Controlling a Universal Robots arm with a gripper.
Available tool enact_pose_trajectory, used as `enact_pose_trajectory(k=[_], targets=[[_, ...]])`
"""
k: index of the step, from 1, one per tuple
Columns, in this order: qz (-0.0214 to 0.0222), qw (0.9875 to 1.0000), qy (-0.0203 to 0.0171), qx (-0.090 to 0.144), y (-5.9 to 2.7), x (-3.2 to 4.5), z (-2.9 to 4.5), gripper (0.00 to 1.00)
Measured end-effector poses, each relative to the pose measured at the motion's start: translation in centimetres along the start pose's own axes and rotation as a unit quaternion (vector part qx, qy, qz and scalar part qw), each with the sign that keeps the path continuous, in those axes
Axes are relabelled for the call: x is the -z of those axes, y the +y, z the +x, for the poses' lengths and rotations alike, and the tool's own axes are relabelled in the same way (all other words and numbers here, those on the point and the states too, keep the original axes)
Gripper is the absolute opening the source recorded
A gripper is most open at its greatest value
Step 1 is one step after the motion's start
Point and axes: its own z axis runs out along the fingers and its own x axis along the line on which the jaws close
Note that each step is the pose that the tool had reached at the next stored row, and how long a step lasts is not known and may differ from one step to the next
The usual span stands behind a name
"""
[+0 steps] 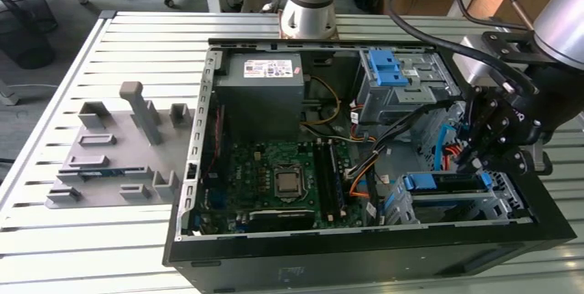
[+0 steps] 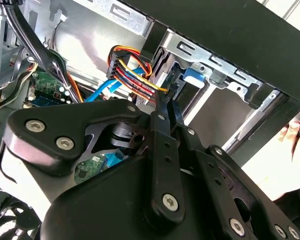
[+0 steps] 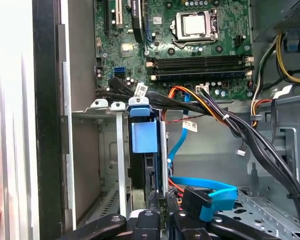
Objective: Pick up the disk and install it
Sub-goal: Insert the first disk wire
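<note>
Disk [image 3: 143,165] sitting on edge in the drive cage slot at the case's [image 1: 365,256] lower corner, blue frame tab showing. Pincer [image 2: 166,102] hovering just behind it, fingers nearly together, apparently gripping something small. Blue data cable [image 3: 210,197] and bundled black wiring [image 3: 250,135] crowding alongside. Motherboard [image 1: 283,174] lying beyond. Grey fixture [image 1: 119,150] resting on the bench [image 1: 55,96], well apart.

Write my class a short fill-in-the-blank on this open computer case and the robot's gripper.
1. The gripper hangs over the computer case's drive ____.
2. The disk in the drive cage has a ____ plastic frame.
3. Beside the case lies a ____ parts fixture.

Missing words: cage; blue; grey
</note>
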Motion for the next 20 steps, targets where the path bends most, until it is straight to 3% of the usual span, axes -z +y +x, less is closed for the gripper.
enact_pose_trajectory(k=[20], targets=[[0.0004,0.9999,0.0003,0.016,0.19,-0.34,0.28,0.17]])
